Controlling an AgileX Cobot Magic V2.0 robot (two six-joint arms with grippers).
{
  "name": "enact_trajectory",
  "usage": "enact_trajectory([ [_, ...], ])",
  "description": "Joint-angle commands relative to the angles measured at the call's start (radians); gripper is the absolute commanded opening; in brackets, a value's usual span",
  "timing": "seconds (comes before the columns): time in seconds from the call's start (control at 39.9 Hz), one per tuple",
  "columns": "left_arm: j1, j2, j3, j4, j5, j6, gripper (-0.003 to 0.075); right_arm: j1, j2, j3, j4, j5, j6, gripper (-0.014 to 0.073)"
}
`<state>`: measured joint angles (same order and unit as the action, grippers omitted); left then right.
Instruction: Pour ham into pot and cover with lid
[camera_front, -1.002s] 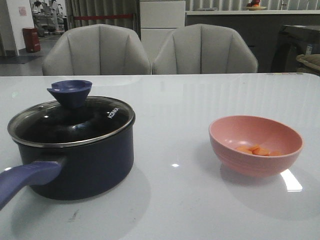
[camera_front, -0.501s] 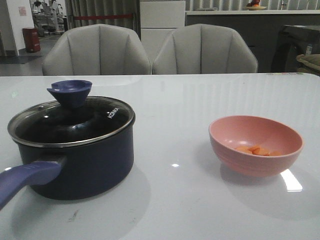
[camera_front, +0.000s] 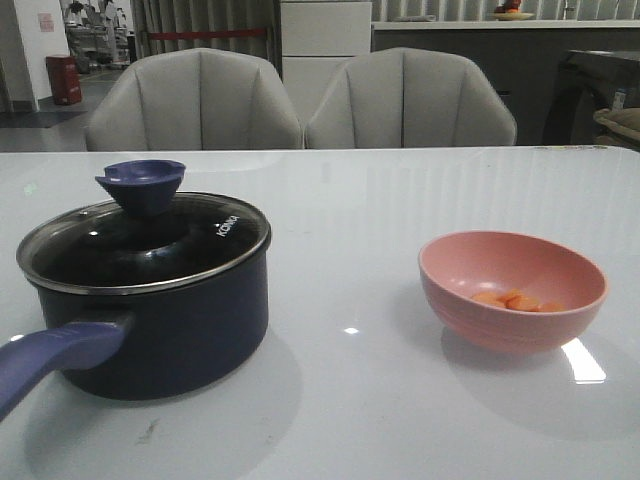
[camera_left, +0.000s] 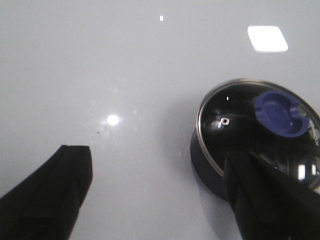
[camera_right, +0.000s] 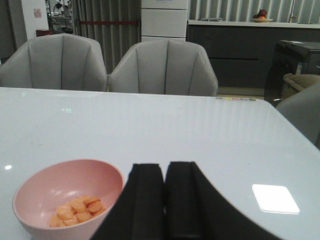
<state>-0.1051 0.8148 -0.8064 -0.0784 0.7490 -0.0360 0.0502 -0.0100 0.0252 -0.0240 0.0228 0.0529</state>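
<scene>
In the front view the pot (camera_front: 150, 320), handle cut off, wears its lid (camera_front: 145, 243), ham (camera_front: 515, 300) sits in the bowl (camera_front: 512, 290) well apart; left gripper (camera_left: 155, 200) gapes wide above the pot's edge; right gripper (camera_right: 165, 200) is closed, empty, beside the bowl.

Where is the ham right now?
In the front view, the ham lies inside the pink bowl on the table's right side, apart from the lidded pot.

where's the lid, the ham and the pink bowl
lid (camera_front: 215, 240), front view, on the glass near the lettering
ham (camera_right: 77, 210), right wrist view, on the pile's middle
pink bowl (camera_front: 500, 335), front view, on its outer wall
</scene>
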Motion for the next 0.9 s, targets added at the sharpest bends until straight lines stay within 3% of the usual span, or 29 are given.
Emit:
enact_trajectory([
  [0.0, -0.015, 0.119, -0.118, -0.021, 0.059, 0.0, 0.0601, -0.008, -0.018, 0.012, -0.013, -0.078, -0.001, 0.0134],
  [0.23, -0.107, 0.339, -0.288, -0.069, 0.139, -0.025, 0.0601, -0.005, -0.018, 0.012, -0.013, -0.078, -0.001, 0.0134],
  [0.55, -0.313, 0.599, -0.522, 0.005, 0.198, -0.227, 0.0598, -0.005, -0.018, 0.012, -0.013, -0.078, -0.001, 0.0134],
  [0.88, -0.399, 0.811, -0.681, 0.016, 0.298, -0.325, 0.0598, -0.005, -0.019, 0.012, -0.013, -0.078, -0.001, 0.0134],
])
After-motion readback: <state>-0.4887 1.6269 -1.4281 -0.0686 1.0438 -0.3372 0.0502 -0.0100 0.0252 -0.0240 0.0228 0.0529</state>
